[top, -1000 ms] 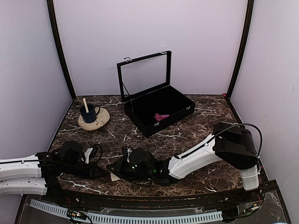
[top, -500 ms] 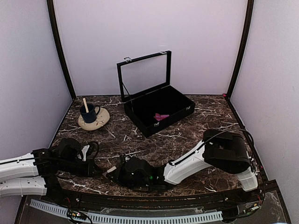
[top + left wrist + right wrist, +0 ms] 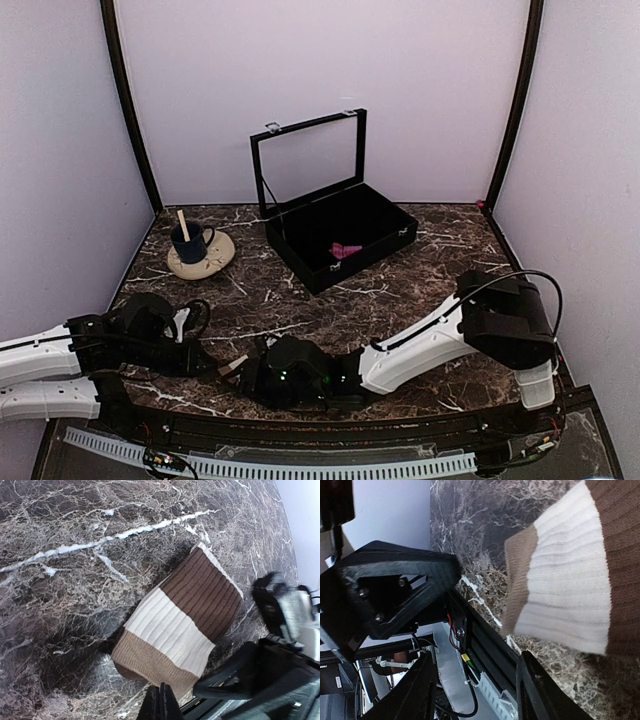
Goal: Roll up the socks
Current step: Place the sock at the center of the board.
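I have the left gripper [image 3: 160, 703] closed at the tan end of the striped sock [image 3: 182, 622], likely anchoring it, with the right gripper [image 3: 476, 680] half open and empty.

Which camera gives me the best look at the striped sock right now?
Left wrist: the whole striped sock shows, with all three colour bands. Right wrist sees it close up but cropped at the frame edge. Top external shows only a pale sliver of it.

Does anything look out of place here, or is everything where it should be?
The pair is split up: the pink sock lies inside the open black case at the back, while the striped sock is held up off the table near its front edge. Nothing looks spilled or broken.
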`<action>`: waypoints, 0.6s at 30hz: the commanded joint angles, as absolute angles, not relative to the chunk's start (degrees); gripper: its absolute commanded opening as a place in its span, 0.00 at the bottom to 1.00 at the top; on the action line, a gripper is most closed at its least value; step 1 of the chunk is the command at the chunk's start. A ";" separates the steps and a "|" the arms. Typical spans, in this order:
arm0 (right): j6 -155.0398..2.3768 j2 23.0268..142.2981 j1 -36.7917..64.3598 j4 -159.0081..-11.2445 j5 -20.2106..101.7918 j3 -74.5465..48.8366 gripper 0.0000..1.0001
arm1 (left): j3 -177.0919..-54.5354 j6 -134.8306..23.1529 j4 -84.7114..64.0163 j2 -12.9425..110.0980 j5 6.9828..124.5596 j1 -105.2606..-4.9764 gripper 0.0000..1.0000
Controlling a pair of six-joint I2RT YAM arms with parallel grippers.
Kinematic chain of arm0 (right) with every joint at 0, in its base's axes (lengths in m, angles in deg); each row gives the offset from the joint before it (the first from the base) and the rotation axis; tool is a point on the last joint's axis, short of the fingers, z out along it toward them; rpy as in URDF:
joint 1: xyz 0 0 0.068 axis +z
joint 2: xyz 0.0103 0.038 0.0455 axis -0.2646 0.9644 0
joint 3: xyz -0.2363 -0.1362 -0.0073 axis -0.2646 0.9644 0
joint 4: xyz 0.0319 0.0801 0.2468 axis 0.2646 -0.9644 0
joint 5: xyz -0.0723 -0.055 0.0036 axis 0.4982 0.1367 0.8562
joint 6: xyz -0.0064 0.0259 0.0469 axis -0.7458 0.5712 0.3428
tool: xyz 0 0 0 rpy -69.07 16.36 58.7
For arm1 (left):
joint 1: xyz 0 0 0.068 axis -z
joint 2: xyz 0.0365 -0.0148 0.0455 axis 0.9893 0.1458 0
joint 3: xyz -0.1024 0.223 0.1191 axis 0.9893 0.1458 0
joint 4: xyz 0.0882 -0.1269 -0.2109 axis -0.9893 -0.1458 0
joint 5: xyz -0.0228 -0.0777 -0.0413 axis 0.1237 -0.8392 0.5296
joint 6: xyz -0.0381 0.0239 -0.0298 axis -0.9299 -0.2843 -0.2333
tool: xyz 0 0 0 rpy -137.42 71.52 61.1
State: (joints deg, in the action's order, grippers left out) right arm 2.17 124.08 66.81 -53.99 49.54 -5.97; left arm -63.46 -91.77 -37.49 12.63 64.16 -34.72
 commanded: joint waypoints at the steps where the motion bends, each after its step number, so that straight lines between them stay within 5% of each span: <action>1: -0.74 118.87 67.49 -58.54 47.49 -4.71 0.50 | -64.97 -89.79 -34.40 15.06 63.73 -34.38 0.00; 8: -6.37 108.89 68.24 -71.56 52.14 -1.04 0.45 | -65.26 -87.83 -26.19 20.28 60.64 -34.38 0.00; 18: -10.38 107.93 63.23 -68.07 51.69 2.52 0.13 | -65.37 -86.45 -19.31 27.29 57.13 -34.20 0.00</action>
